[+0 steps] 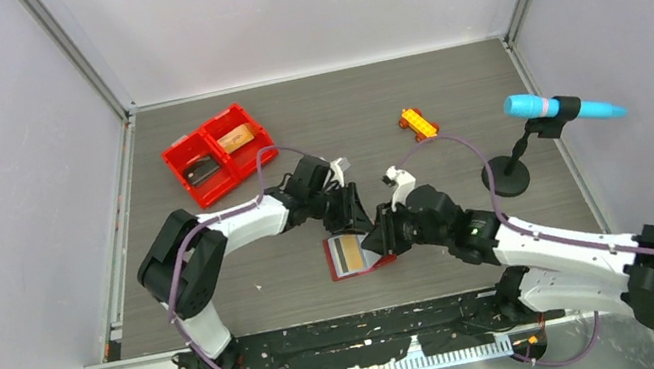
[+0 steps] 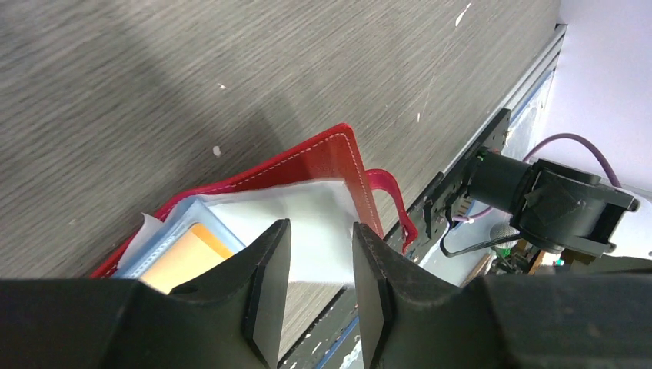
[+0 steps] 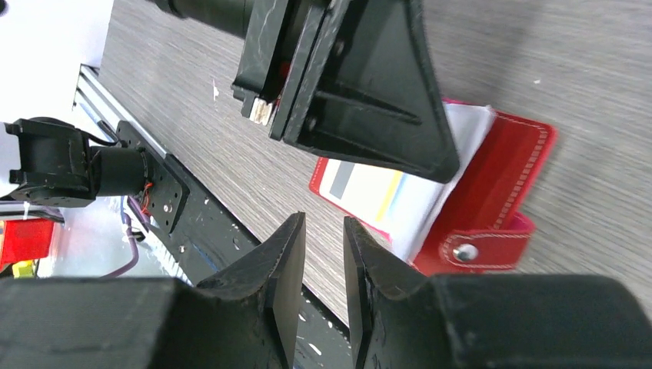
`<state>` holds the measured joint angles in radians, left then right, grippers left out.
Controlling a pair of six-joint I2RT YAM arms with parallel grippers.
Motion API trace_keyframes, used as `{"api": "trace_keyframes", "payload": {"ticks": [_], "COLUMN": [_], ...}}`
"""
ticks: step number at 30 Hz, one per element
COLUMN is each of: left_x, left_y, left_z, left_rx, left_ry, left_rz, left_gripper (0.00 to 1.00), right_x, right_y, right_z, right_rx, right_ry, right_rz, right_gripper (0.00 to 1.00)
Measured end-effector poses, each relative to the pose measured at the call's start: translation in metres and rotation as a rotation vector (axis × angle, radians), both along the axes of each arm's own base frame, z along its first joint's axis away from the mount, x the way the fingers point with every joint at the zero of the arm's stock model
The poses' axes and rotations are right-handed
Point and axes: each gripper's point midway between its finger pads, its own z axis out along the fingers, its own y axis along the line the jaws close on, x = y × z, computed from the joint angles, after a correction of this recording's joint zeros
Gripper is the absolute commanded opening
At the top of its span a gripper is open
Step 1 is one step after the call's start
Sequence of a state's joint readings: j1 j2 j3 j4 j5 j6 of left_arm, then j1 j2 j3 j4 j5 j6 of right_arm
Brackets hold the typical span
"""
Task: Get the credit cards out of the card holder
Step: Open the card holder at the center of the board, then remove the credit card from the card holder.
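The dark red card holder point(image 1: 349, 258) lies open on the table between my two grippers. In the left wrist view its red cover point(image 2: 323, 154) holds a pale blue lining, an orange-yellow credit card point(image 2: 184, 260) in a pocket and a white sheet point(image 2: 315, 219). My left gripper point(image 2: 321, 227) hovers just above that sheet, open and empty. In the right wrist view a white card with grey and yellow stripes point(image 3: 369, 188) shows in the holder, next to the snap tab point(image 3: 477, 250). My right gripper point(image 3: 323, 219) is narrowly open and empty, beside the holder's near edge.
A bright red two-compartment bin point(image 1: 218, 153) stands at the back left. An orange-yellow toy vehicle point(image 1: 417, 123) lies at the back middle. A blue microphone-like object point(image 1: 558, 108) on a black stand point(image 1: 507, 178) is at the right. The black front rail point(image 1: 329, 331) runs on my side of the holder.
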<state>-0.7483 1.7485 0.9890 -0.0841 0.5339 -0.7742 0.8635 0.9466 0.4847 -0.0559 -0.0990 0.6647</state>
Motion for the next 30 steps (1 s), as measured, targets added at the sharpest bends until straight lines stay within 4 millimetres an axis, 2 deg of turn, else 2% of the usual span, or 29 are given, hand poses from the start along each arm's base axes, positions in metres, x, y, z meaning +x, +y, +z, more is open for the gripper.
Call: {"api": "trace_keyframes", "payload": {"ticks": [4,8,14,18,30], "left_x": [0.003,0.007,0.019,0.026,-0.004], "left_y": [0.003,0.009,0.035,0.049,0.083], "left_z": [-0.001,-0.004,-0.003,0.002,-0.008], "left_rx": [0.007,0.022,0.060,0.079,0.159], "left_ry": [-0.001,-0.006,-0.013,-0.038,-0.033], "left_rz": [0.009,0.020,0.083,0.117,0.130], "left_gripper": [0.37,0.37,0.37,0.37,0.37], "right_x": [-0.007,-0.008,0.001,0.006,0.017], "right_y": [0.018,0.025,0.024,0.020,0.005], "right_z": [-0.016,-0.031,-0.049,-0.053,-0.062], "right_rx": [-0.011,-0.034,-0.072,-0.089,-0.115], "right_ry": [0.041,0.076,0.099,0.090,0.095], "right_rz": [0.030,0.016,-0.046,-0.077,-0.132], "right_gripper": [0.32,0.32,0.32,0.32,0.30]}}
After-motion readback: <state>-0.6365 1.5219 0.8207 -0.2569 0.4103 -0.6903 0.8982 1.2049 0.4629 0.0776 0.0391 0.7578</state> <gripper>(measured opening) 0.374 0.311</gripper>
